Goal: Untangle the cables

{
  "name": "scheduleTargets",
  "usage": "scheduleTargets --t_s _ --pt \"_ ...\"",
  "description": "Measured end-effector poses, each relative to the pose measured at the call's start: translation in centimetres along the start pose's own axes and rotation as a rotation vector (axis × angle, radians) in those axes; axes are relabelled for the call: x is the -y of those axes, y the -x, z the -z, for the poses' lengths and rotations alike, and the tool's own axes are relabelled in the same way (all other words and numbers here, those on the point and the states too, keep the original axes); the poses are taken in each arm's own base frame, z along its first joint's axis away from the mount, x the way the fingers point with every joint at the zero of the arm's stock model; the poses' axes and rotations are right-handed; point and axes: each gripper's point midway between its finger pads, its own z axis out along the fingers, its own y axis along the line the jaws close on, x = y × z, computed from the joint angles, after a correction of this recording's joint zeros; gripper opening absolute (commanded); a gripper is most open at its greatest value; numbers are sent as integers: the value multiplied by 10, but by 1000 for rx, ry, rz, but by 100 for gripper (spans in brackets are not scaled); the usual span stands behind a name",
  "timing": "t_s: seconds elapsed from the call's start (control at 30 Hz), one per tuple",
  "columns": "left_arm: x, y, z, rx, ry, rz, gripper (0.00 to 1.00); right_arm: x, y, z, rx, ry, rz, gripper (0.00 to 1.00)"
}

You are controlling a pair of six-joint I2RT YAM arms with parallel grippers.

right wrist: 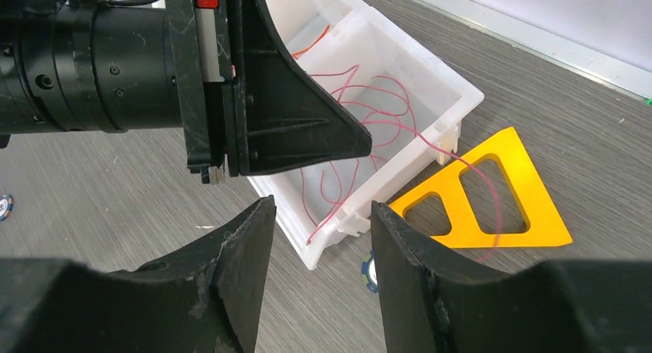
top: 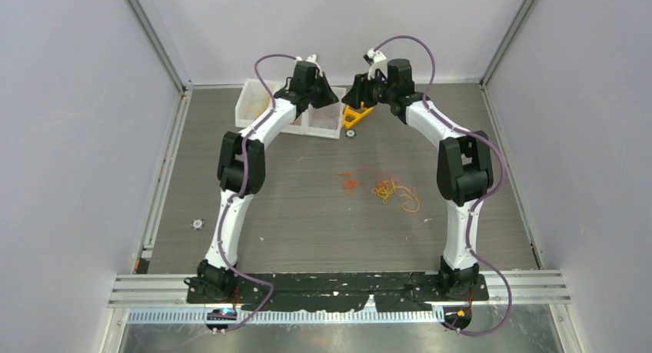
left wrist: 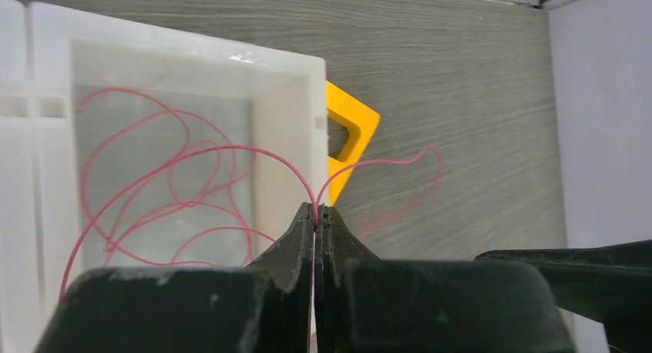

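Observation:
A loose clump of thin orange, yellow and red cables [top: 383,188] lies on the table between the arms. My left gripper [top: 330,99] is over the white tray's [top: 247,84] right end, shut on a thin red wire [left wrist: 316,208]. The wire loops left into the tray compartment [left wrist: 177,185] and right over the table [left wrist: 419,164]. In the right wrist view the same wire [right wrist: 407,127] runs from the tray across the orange-yellow triangle [right wrist: 530,203]. My right gripper [right wrist: 319,214] is open and empty, facing the left gripper [right wrist: 292,126] just above the tray corner.
The tray [right wrist: 461,99] has several compartments, and the middle one holds orange wire. The triangle [top: 355,116] lies right of the tray. A blue-rimmed disc [right wrist: 371,270] sits by the tray corner, another disc [top: 197,224] at the left. Walls enclose the table.

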Motion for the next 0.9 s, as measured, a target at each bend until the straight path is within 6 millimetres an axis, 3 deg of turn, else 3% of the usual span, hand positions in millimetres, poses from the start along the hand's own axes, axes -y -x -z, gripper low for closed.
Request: scheduleTargets --t_s 0.17,0.43,0.67,0.9 --pt "3 -5 -2 -15 -38 46 0 3 -7 2 -28 -11 -13 59" --pt "-25 -3 -3 -32 -31 128 0 27 -17 20 -114 -74 4 64" --pt "-29 3 -2 -21 -39 139 0 45 -52 35 -236 -108 68 64" --pt "-24 2 -3 -23 -53 136 0 39 -74 14 -310 -84 119 59"
